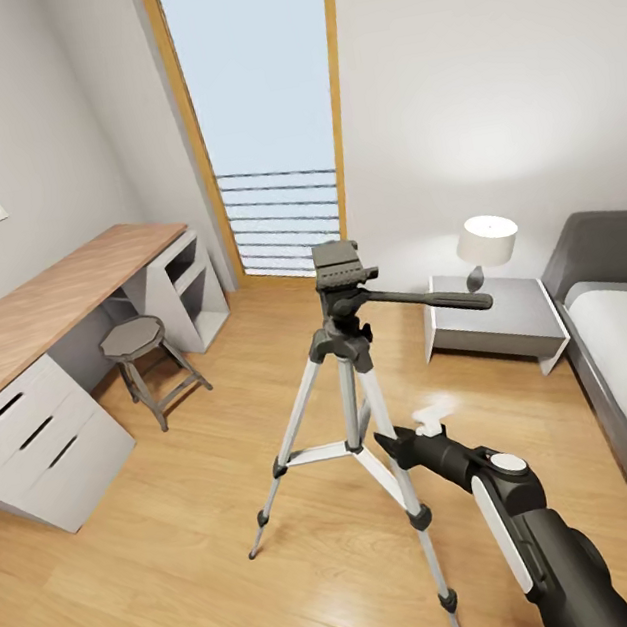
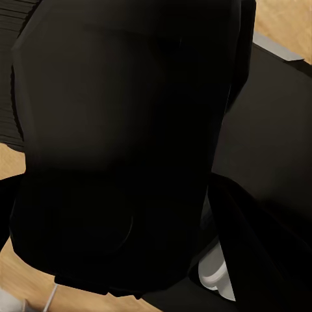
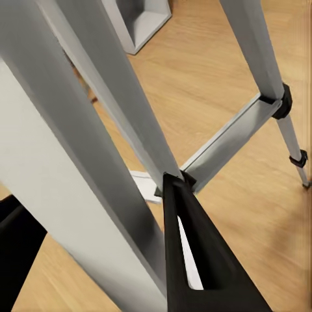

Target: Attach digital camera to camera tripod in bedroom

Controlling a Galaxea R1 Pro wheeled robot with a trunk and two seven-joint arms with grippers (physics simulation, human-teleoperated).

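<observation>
Tripod (image 1: 351, 389): one, three silver legs, standing on the wood floor between desk (image 1: 44, 305) and nightstand (image 1: 497, 320). Right gripper (image 1: 392, 440) reaches among its legs; its opening cannot be told, a leg hides it.

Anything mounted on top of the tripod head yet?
No. The camera tripod stands with its black head bare on top, no camera mounted. The right gripper is low beside the legs; whether it holds anything cannot be told.
</observation>
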